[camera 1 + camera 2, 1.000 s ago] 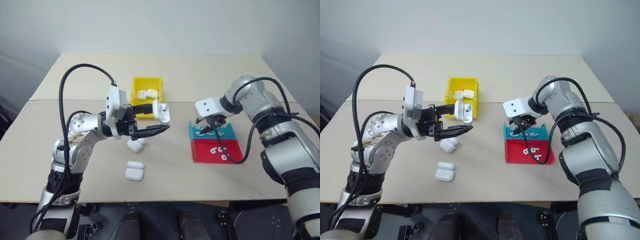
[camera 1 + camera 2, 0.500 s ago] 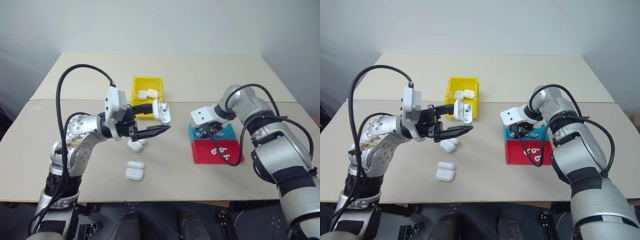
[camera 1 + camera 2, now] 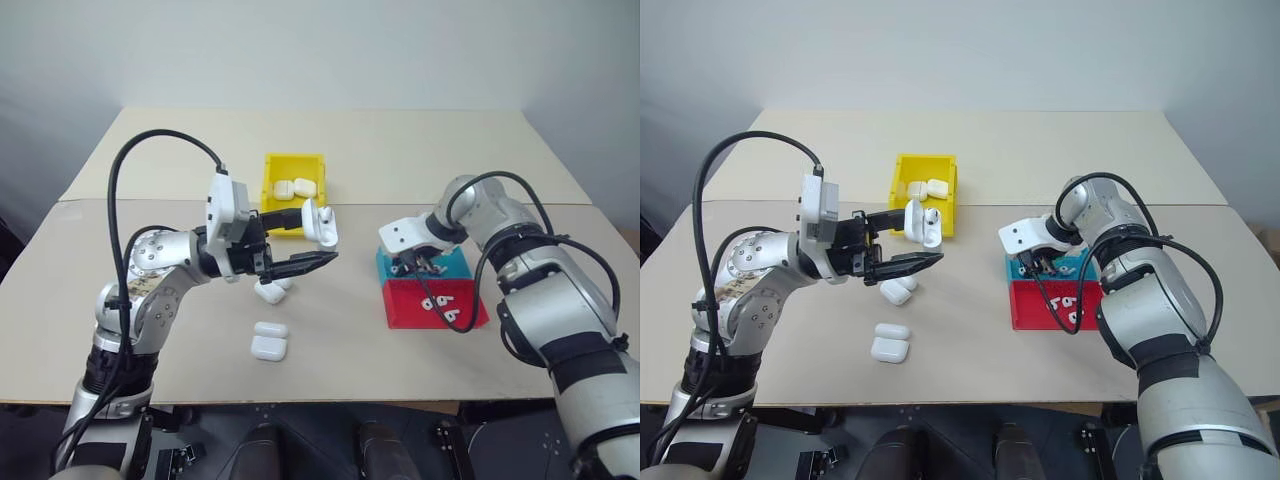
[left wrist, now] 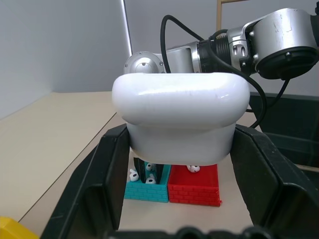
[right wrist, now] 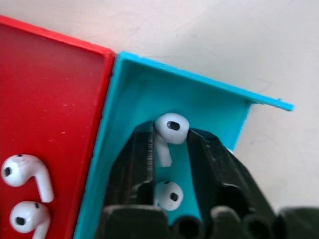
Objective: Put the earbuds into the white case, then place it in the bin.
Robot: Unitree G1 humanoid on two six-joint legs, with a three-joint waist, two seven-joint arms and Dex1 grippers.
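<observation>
Right tool (image 5: 169,144) pinching earbud (image 5: 169,130), teal tray (image 5: 209,107)

A bare robot test lab is showing here: a plain beige bench (image 3: 400,150) is standing against blank grey walls (image 3: 320,50), carrying small sorting trays (image 3: 430,290).

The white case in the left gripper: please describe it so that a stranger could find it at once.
Look above the middle of the table, just in front of the yellow bin. There the left gripper holds one white case in the air. Its lid stands open, while the other cases lie open on the table or closed in the bin.
</observation>
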